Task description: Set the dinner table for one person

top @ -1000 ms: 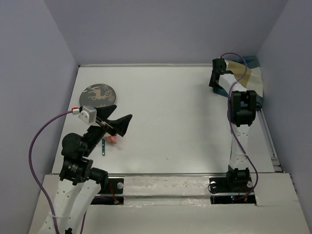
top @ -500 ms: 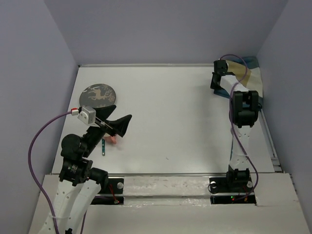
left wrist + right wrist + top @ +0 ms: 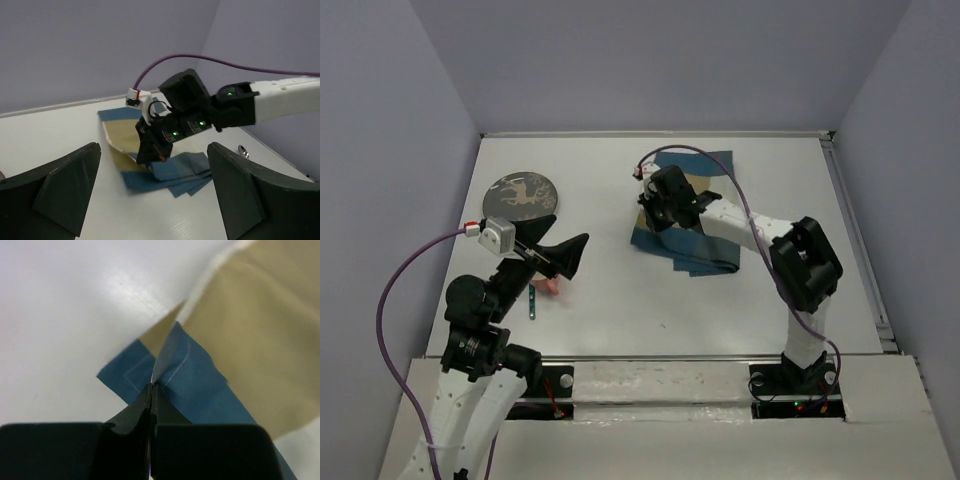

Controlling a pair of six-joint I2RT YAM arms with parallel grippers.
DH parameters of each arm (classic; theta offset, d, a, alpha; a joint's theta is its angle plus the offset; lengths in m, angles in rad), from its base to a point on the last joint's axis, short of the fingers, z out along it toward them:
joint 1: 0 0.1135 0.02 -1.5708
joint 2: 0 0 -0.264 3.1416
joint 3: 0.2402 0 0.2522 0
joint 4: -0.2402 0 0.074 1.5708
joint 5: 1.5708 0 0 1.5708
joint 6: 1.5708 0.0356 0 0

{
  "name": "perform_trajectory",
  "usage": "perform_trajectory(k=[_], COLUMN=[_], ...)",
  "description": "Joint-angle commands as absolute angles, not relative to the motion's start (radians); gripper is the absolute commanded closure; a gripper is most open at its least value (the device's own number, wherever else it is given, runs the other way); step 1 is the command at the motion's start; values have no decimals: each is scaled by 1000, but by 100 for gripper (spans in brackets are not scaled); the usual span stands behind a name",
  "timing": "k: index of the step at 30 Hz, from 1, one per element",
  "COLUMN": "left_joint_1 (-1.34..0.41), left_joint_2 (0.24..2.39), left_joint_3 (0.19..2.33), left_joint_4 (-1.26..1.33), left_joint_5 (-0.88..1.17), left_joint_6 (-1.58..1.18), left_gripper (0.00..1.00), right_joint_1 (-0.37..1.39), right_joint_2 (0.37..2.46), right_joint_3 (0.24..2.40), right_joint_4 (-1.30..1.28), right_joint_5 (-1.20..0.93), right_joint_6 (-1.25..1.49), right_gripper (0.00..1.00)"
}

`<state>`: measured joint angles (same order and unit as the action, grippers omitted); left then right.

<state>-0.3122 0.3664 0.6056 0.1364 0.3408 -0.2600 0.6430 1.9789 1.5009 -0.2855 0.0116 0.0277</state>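
Note:
The white dinner table (image 3: 720,310) fills the top view. My right gripper (image 3: 650,218) reaches to the table's middle and is shut on the blue edge of the blue and tan cloth mat (image 3: 692,245). The mat lies crumpled, partly lifted at the gripper. In the right wrist view the gripper (image 3: 151,386) pinches a blue fold of the mat (image 3: 192,372) above the table (image 3: 60,300). My left gripper (image 3: 573,228) is open and empty at the left, above the table. In the left wrist view it (image 3: 155,200) faces the mat (image 3: 172,170) and the right gripper (image 3: 147,152).
A dark round plate (image 3: 520,192) with a pale deer pattern lies at the far left. A small pink thing (image 3: 550,287) and a teal utensil (image 3: 533,302) lie under the left arm. A small shiny thing (image 3: 243,151) lies beyond the mat. Walls close three sides.
My right arm has swung from the far right corner to the table's middle, pulling the cloth mat along. The left arm has not moved.

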Motion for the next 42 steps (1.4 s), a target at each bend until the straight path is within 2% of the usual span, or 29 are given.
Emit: perform_trajectory(k=[1,4,7,10,12,14,15,17,20,22,28,32,36,42], left_joint_1=[-311,-313,-313,-313,-313,-313,-311,-311,-310,-304,-296,-295,-293,-291], left_joint_2=[377,387,399,419,437,451,454,449,434,422,419,402,397,393], left_joint_3=[637,637,638,640,641,644,647,649,650,655,670,675,675,672], left_joint_4=[163,160,155,155,160,156,152,140,130,120,63,40,41,48], left_joint_5=[328,314,284,273,279,267,267,244,219,183,46,-23,-6,21], left_joint_6=[-262,-270,-287,-305,-316,-298,-290,-278,-272,-268,-265,-267,-267,-268], left_gripper=[1,1,1,1,1,1,1,1,1,1,1,1,1,1], right_joint_1=[594,594,594,555,546,546,546,570,604,658,732,785,819,841], right_joint_2=[1821,1734,1628,1540,1504,1519,1534,1548,1555,1653,1927,2117,2291,2445], right_joint_3=[1248,1085,973,959,977,1064,1107,1166,1209,1274,1593,1811,2006,2155], right_joint_4=[-204,-201,-184,-196,-180,-210,-247,-275,-261,-247,-276,-351,-428,-480], right_joint_5=[-72,-72,67,171,79,-51,-95,-204,-268,-226,-149,-40,75,190], right_joint_6=[147,205,256,285,255,218,206,166,132,103,63,19,-32,-66], right_gripper=[100,100,100,100,100,57,42,23,25,29,50,45,44,46])
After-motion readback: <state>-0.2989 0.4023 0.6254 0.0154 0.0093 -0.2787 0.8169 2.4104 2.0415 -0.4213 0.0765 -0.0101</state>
